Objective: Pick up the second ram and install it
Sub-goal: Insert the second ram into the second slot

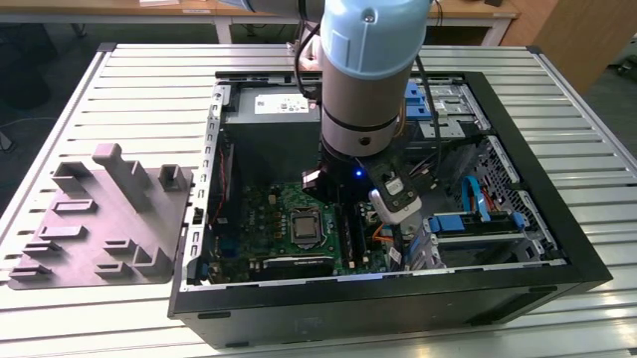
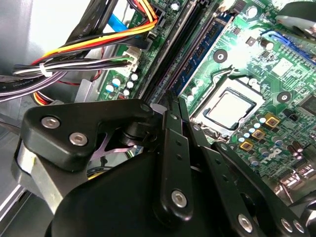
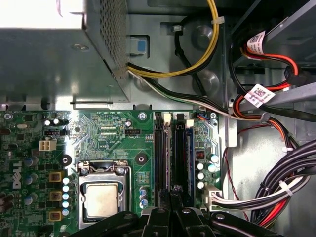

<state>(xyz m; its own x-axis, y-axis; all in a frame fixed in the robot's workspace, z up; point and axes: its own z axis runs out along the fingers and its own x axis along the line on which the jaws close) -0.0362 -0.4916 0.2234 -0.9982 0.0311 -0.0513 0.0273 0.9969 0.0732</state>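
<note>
My gripper (image 1: 347, 214) is deep inside the open computer case (image 1: 557, 246), low over the motherboard's memory slots (image 3: 161, 158). Its black fingers (image 2: 170, 143) are pressed close together in both wrist views. A thin dark stick, the second ram (image 3: 173, 163), runs edge-on out from between the fingertips, in line with one of the slots. In the second wrist view the ram (image 2: 181, 64) stands along the slot next to one with a blue tint. The gripper (image 3: 171, 193) sits above the slots, and my gripper (image 2: 174, 101) hides the stick's near end.
The CPU socket (image 3: 102, 197) lies beside the slots. The grey power supply (image 3: 59, 64) and cable bundles (image 3: 276, 192) crowd the case's far side. Blue drive brackets (image 1: 453, 222) sit at the exterior view's right. A grey fixture tray (image 1: 100, 224) rests on the slatted table at the left.
</note>
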